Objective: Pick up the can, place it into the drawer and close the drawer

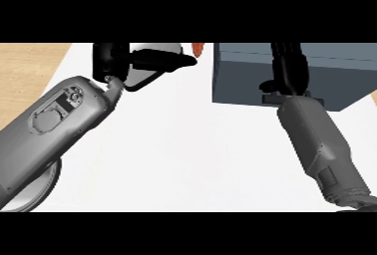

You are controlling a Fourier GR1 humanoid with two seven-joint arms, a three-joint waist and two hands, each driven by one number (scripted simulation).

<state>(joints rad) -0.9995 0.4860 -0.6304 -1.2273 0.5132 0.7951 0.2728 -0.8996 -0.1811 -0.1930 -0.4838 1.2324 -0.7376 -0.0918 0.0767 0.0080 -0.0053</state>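
Your left hand (147, 62) holds no can, well left of the drawer (250, 74). Your right hand (288, 64) rests against the drawer, fingers indeterminate.

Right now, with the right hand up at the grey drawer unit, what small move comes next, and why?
Probably ease the right hand a little forward against the drawer unit. The hand sits over its front, and no can shows on the white counter; whether the drawer is closed is unclear.
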